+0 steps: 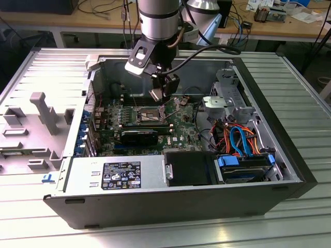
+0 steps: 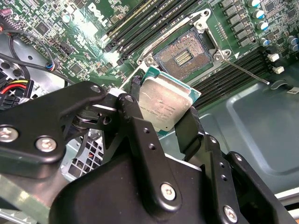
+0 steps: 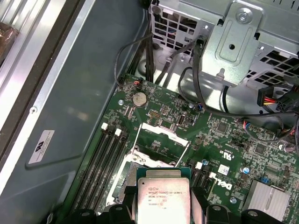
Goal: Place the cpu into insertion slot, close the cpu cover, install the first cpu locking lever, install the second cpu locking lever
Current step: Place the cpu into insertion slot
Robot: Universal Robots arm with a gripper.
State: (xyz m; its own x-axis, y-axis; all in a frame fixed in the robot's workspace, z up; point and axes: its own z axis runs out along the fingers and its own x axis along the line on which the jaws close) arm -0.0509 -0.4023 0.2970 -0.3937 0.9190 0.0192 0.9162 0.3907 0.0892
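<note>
My gripper (image 1: 164, 99) hangs inside the open computer case, shut on the cpu (image 1: 157, 95). In the second wrist view the cpu (image 2: 166, 105), a flat square chip with a silvery top, is tilted between the black fingers (image 2: 189, 130) of the gripper (image 2: 163, 112). It hangs a little above and to one side of the insertion slot (image 2: 184, 56), which lies open with its dark centre bare. In the first wrist view the cpu (image 3: 162, 196) covers part of the insertion slot (image 3: 127, 171). Beyond it the cpu cover (image 3: 161, 135) is swung up, with two thin locking levers (image 3: 137, 140) raised.
Black memory slots (image 3: 100, 163) run beside the socket. A metal drive cage (image 1: 227, 101) and coloured cables (image 1: 238, 137) fill the exterior view's right. A power supply (image 1: 116, 175) lies at the case front. A finned heatsink (image 3: 268, 198) sits on the green board.
</note>
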